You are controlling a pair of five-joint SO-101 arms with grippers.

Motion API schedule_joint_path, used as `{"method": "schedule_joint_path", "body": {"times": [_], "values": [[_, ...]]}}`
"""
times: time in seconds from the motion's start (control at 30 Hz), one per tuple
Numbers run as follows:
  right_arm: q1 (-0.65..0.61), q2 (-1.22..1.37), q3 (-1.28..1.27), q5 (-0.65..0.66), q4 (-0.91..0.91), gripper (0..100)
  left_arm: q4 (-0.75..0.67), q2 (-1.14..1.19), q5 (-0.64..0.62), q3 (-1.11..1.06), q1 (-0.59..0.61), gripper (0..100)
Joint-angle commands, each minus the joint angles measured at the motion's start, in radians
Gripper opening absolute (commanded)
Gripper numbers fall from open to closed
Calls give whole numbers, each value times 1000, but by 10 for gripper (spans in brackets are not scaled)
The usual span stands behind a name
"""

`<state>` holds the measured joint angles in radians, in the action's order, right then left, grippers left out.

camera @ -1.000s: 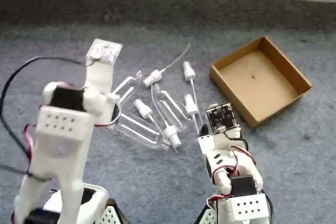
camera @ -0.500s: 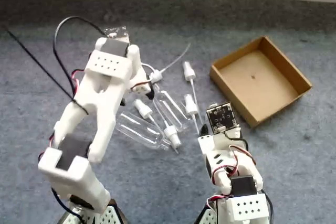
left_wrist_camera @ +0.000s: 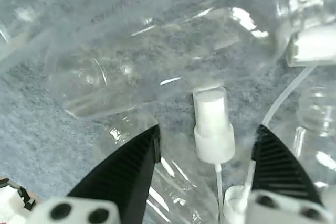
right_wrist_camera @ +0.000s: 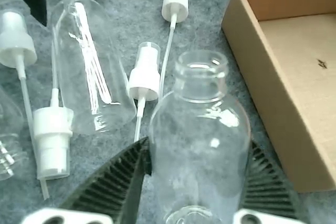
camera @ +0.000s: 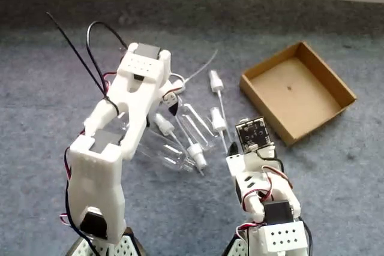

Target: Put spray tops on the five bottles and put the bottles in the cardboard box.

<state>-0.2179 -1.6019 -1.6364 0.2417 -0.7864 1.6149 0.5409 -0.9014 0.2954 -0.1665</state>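
My left gripper (left_wrist_camera: 207,136) is open and hangs low over the heap of clear bottles (left_wrist_camera: 157,61), with a white spray top (left_wrist_camera: 212,127) lying on the carpet between its black fingers (left_wrist_camera: 128,169). In the high view the left arm (camera: 141,88) stretches over that heap and hides its gripper. My right gripper (right_wrist_camera: 197,166) is shut on a clear open-necked bottle (right_wrist_camera: 199,129), held upright near the box. Loose spray tops (camera: 215,81) (camera: 218,119) (camera: 197,155) lie among the bottles (camera: 195,124). The cardboard box (camera: 336,85) is empty.
Everything rests on grey carpet (camera: 336,178). The box wall (right_wrist_camera: 257,51) stands close beside the held bottle. A black cable (camera: 78,46) loops off the left arm. Open carpet lies in front of the box and at the far left.
The left arm has swung from the far left forward and down over the bottle heap. The right arm has kept still with its bottle.
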Motion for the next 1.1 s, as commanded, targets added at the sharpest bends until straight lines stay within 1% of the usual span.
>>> {"method": "schedule_joint_path", "body": {"times": [0.0,0.3,0.57,0.63,0.77,0.8,1.07], "values": [[13,1,10,-3,18,224,12,13,-49,56,-21,249],[13,1,10,-3,18,224,3,81,-57,59,-22,248],[13,1,10,-3,18,224,9,202,-57,171,-38,247],[13,1,10,-3,18,224,11,231,-57,208,-51,220],[13,1,10,-3,18,224,12,271,-57,265,-77,76],[13,1,10,-3,18,224,12,277,-55,274,-82,55],[13,1,10,-3,18,224,12,283,-51,285,-84,70]]}}
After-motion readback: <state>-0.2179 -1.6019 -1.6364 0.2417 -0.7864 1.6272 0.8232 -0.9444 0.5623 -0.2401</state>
